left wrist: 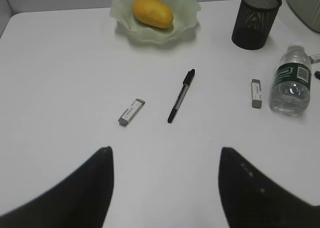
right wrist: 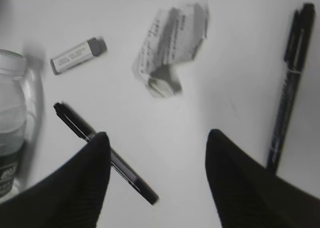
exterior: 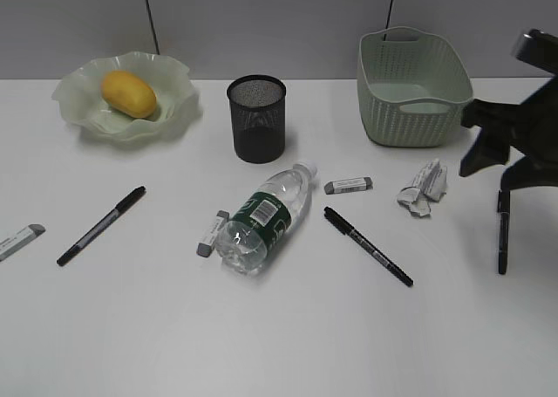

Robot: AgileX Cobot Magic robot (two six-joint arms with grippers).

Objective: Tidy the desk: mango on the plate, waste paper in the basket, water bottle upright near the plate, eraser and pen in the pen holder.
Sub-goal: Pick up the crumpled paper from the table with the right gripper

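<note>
Right pincer open, empty, hovering over table; waste paper lies just beyond its jaws, left of it in exterior view, near the basket. Left pincer open, empty.

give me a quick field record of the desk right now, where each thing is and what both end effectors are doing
mango: on the plate
bottle: lying on its side, mid desk
paper: on the desk, in front of the basket
pen holder: upright, contents not visible
pens: three, all on the desk
erasers: three, all on the desk
left end effector: open, holding nothing
right end effector: open, above the desk near the paper
</note>
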